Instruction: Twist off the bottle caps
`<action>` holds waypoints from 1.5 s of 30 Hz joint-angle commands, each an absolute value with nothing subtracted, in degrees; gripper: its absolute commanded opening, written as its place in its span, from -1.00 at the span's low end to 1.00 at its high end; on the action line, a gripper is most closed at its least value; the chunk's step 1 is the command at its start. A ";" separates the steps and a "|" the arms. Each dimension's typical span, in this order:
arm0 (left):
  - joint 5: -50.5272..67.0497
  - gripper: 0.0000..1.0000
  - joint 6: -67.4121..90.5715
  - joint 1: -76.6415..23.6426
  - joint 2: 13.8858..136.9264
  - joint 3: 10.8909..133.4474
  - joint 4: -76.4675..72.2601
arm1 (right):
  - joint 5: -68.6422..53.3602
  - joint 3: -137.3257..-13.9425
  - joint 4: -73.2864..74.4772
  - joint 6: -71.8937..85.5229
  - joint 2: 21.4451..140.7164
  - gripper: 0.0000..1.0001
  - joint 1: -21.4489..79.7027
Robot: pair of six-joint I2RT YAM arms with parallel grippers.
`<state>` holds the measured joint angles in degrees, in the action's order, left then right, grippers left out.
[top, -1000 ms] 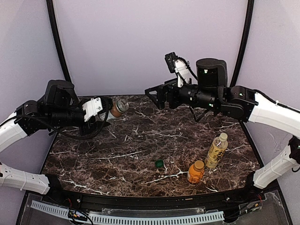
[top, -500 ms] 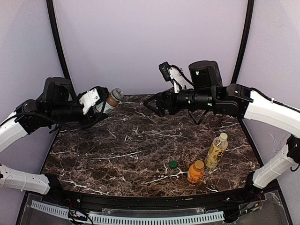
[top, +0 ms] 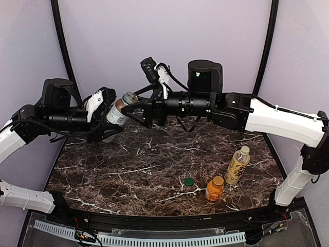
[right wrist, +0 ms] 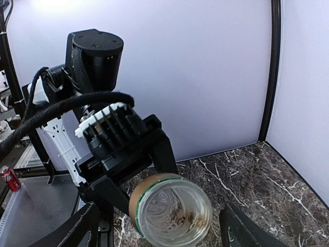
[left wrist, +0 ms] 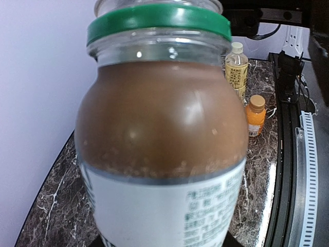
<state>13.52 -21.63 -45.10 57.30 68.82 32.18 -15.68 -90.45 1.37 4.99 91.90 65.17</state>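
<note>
The left gripper (top: 109, 114) is clamping shut on the brown bottle (top: 123, 102), its black fingers (right wrist: 162, 152) pressing on the body near the white label. It is holding the bottle in the air above the far left corner of the table (top: 128, 164). The bottle is tilting, with its mouth pointing up and to the right. The mouth is standing open. The right wrist view is looking straight into the clear neck, and only a green ring (left wrist: 159, 20) is sitting around that neck, just above the brown drink.

The right gripper (top: 138, 107) is reaching in from the right at the same height and is facing the mouth. Its jaws are standing wide apart. In the wrist view its fingers (right wrist: 241, 231) are flanking the mouth with a gap on each side, so they are gripping nothing.

Down on the table, a green cap (top: 189, 181) is lying alone near the middle of the near edge, well apart from the raised bottle. Just to its right the orange bottle (top: 215, 188) is standing upright and capped, close to the near edge. The yellow bottle (top: 238, 164) is standing just behind it and to its right, also upright and capped, toward the near right corner.
</note>
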 commanded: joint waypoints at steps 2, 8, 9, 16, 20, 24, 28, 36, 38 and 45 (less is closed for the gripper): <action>18.65 -0.62 -20.30 -44.72 56.69 69.40 34.16 | -18.90 -91.77 -7.18 6.09 93.58 0.43 64.23; 18.61 -0.62 -20.44 -44.72 56.86 70.05 34.07 | -19.94 -92.23 -7.23 7.16 94.44 -0.16 63.62; 18.53 -0.62 -20.47 -44.69 56.82 70.05 34.07 | -20.22 -92.16 -7.20 7.31 94.41 -0.24 63.55; 16.59 0.50 -20.20 -44.64 56.70 68.99 33.20 | -20.06 -93.08 -3.49 7.51 94.44 -1.00 62.78; 9.31 0.97 -21.64 -44.58 55.85 66.15 31.35 | -10.32 -95.55 6.12 7.43 94.14 -1.00 60.05; 1.37 0.98 -23.49 -44.41 53.44 62.33 28.30 | 9.40 -95.01 15.45 2.82 94.80 -1.00 55.43; -0.68 0.97 -24.09 -43.71 51.97 59.96 26.83 | 18.59 -93.21 16.40 -1.43 100.16 -1.00 50.13; 2.21 0.98 -23.82 -42.97 50.83 58.77 28.13 | 15.65 -95.70 9.60 -0.56 112.82 -1.00 44.49; 2.33 0.98 -23.74 -42.71 50.54 58.61 28.39 | 14.57 -96.12 9.31 -0.01 115.01 -1.00 43.17; 2.73 0.98 -23.96 -42.46 50.26 57.95 27.70 | 15.28 -95.15 8.79 0.40 118.30 -1.00 42.32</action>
